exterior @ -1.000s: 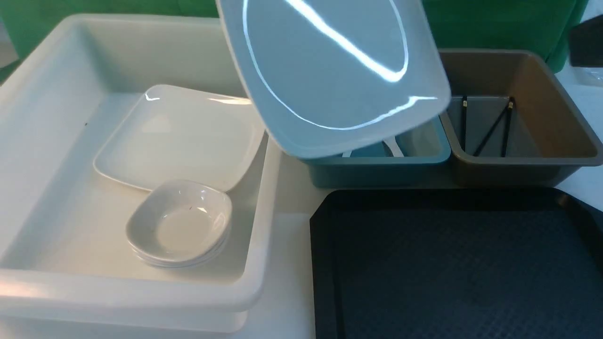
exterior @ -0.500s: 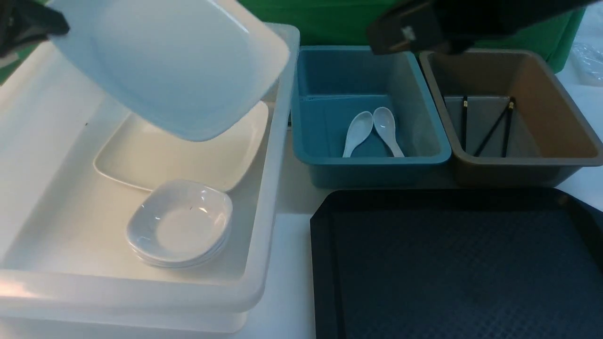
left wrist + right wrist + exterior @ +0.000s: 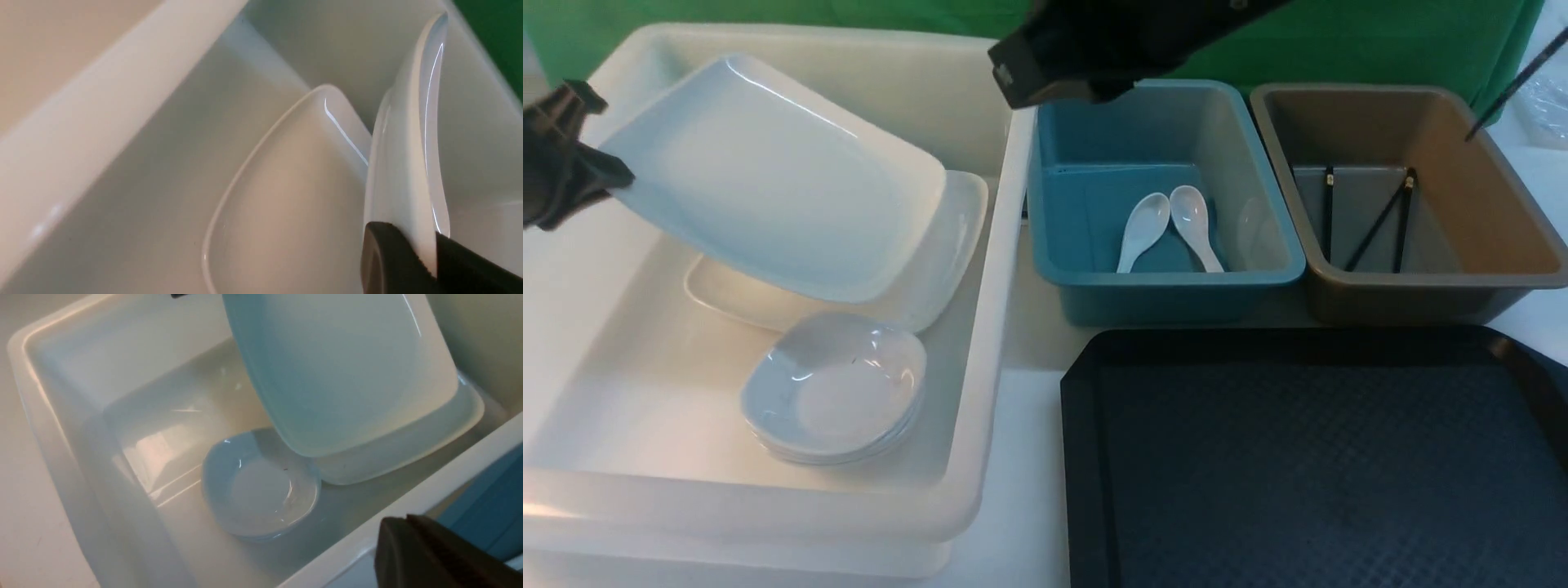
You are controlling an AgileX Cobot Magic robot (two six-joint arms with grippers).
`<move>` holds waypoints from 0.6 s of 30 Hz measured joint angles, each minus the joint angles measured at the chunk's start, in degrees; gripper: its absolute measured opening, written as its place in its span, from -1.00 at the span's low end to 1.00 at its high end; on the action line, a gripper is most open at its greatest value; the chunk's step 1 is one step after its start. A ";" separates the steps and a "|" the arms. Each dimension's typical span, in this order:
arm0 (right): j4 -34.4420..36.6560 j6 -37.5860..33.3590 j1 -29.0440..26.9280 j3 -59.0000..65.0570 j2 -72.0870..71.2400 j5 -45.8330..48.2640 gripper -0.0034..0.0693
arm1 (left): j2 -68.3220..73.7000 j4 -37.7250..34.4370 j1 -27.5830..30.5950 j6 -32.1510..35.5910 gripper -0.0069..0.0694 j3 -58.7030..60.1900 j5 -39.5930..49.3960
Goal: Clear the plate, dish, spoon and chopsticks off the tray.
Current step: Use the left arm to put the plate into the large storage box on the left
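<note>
1. The left hand (image 3: 600,175) is clamped on the rim of the plate (image 3: 768,184), gripping it at the edge nearest the white tub's left wall; the left wrist view shows its two black fingers (image 3: 388,261) pinching the thin rim between them.
2. The plate hangs tilted inside the white tub (image 3: 980,384), its gripped side high and its opposite edge low, over a second plate (image 3: 947,245) that lies flat on the tub's floor. Whether the low edge touches the flat plate cannot be told.
3. A stack of small white dishes (image 3: 837,392) sits on the tub floor just beside the flat plate, toward the tub's near wall.
4. The right hand (image 3: 433,551) has its fingers together and holds nothing; in the right wrist view it shows as a dark shape above the white tub's right wall, next to the teal tub.
5. The right arm (image 3: 1111,41) crosses the top of the front view, above the far edges of the white and teal tubs.
6. The teal tub (image 3: 1176,294) stands on the table (image 3: 1021,457) between the white tub and the brown tub (image 3: 1421,294). Two white spoons (image 3: 1168,229) lie side by side on its floor.
7. Black chopsticks (image 3: 1372,216) lie in the brown tub, leaning across its floor toward its far wall.
8. The tray (image 3: 1323,457) lies at the table's near edge, in front of the teal and brown tubs, with nothing on its textured surface.
</note>
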 joint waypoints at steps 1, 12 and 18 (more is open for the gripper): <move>0.00 0.00 -0.01 0.00 0.10 0.00 -0.82 | 0.55 0.00 -0.47 0.31 -0.74 0.05 -0.12; 0.00 0.00 0.05 -0.18 0.15 0.05 -0.82 | 4.73 -1.10 -4.72 0.36 -0.74 0.22 -5.65; -0.10 0.00 0.05 -0.18 0.15 0.20 -0.82 | 4.95 1.21 -4.78 0.09 -0.66 0.17 -7.11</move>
